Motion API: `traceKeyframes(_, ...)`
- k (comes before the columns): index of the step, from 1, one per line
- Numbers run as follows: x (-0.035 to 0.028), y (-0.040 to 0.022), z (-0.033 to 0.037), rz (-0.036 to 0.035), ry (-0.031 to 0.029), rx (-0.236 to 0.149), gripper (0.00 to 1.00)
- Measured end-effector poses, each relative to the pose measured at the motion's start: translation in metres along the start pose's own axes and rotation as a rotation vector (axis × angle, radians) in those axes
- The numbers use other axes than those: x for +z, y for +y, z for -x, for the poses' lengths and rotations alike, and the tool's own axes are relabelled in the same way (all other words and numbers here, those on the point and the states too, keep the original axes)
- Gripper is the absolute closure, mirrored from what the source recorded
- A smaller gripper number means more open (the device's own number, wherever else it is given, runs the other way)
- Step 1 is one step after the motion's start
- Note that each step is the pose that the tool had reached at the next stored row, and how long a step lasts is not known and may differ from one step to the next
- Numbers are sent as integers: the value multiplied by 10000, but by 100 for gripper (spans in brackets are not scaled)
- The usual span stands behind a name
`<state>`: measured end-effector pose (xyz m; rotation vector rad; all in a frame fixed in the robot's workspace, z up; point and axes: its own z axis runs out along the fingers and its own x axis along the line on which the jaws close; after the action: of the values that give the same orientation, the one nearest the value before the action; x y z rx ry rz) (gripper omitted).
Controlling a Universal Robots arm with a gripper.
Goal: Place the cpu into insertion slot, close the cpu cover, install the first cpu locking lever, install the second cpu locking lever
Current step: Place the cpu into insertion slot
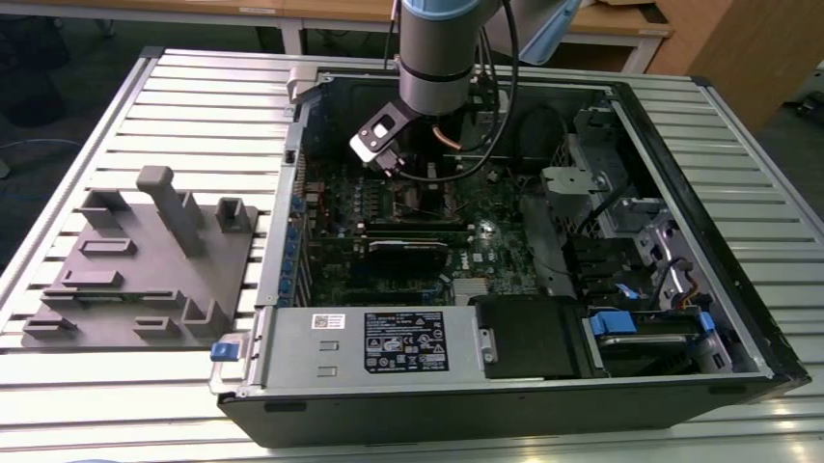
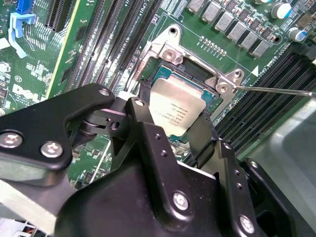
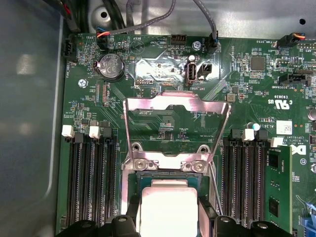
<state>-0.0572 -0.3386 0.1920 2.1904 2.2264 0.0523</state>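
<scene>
The arm (image 1: 431, 72) is a smooth silver-grey cylinder topped by a pale blue cap (image 1: 445, 17). Black cables (image 1: 512, 68) run along it on the exterior view's right. A black block with a white face (image 1: 382, 137) sits at the wrist. In the second wrist view the gripper (image 2: 175, 118) is matte black throughout, with a bulky rounded body and flat link bars with rounded ends joined by round pivot pins. Bright silver screw heads (image 2: 180, 200) are set into the bars. The jaws are slim, black and flat-sided.
</scene>
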Motion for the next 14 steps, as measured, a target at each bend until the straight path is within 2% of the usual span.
traceKeyframes(7, 3, 1, -1, 4, 5, 0, 45)
traceKeyframes(8, 3, 1, -1, 3, 4, 0, 39)
traceKeyframes(14, -7, 0, 0, 1, 1, 0, 39)
